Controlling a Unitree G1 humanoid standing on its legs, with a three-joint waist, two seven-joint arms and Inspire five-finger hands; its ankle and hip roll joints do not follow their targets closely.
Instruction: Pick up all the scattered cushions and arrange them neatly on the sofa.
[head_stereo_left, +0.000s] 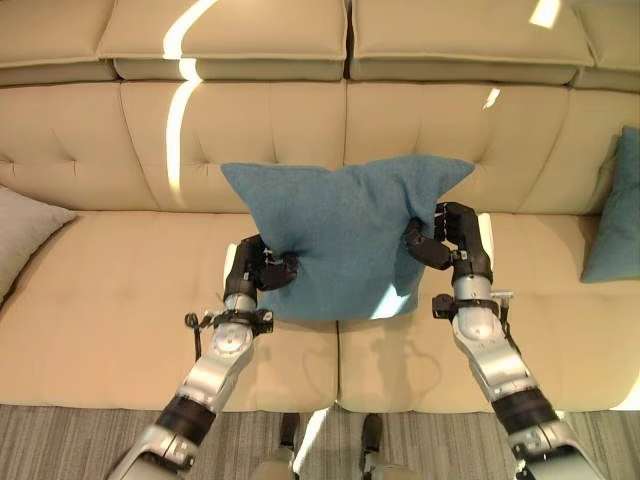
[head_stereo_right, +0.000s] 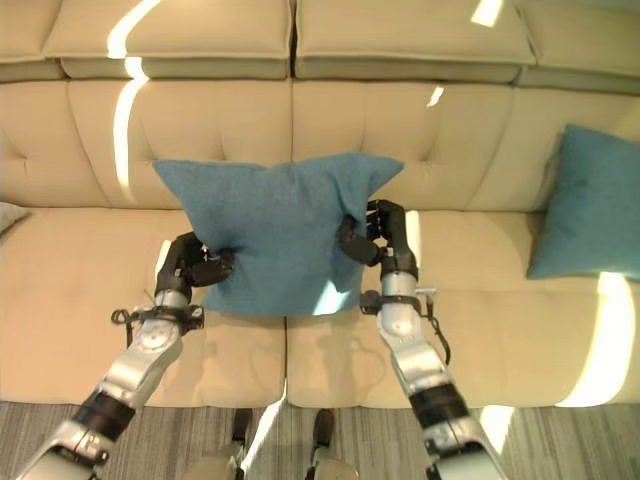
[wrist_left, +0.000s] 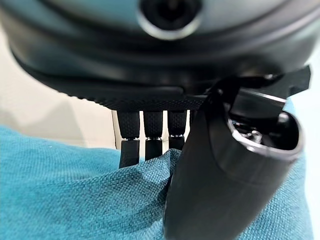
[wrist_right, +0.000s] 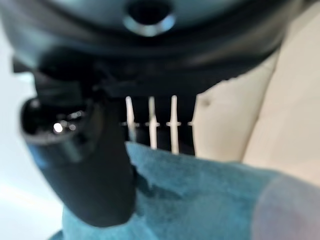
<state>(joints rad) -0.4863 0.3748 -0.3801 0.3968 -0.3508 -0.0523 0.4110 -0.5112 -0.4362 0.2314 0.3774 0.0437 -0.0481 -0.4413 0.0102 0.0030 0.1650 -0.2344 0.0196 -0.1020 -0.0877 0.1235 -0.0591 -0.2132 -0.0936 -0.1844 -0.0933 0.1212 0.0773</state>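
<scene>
1. Nearest you, a strip of grey striped carpet (head_stereo_left: 80, 440) runs along the front of the sofa.
2. Just past it, your two arms reach up over the seat. Your left hand (head_stereo_left: 262, 268) is clenched on the lower left edge of a teal cushion (head_stereo_left: 345, 235), thumb in front and fingers behind the fabric, as the left wrist view confirms.
3. Your right hand (head_stereo_left: 447, 238) grips the cushion's right edge the same way, thumb pressed into the cloth and fingers wrapped behind it.
4. The teal cushion hangs upright between your hands, above the middle of the beige sofa (head_stereo_left: 110, 310), over the seam between two seat cushions. Whether its bottom edge touches the seat you cannot tell.
5. On the seat at your far left, a grey cushion (head_stereo_left: 25, 230) lies tilted against the sofa.
6. On the seat at your far right, a second teal cushion (head_stereo_right: 590, 205) leans upright against the backrest.
7. Farthest away, the tufted backrest rises, with loose beige back pillows (head_stereo_left: 230, 35) along its top.
</scene>
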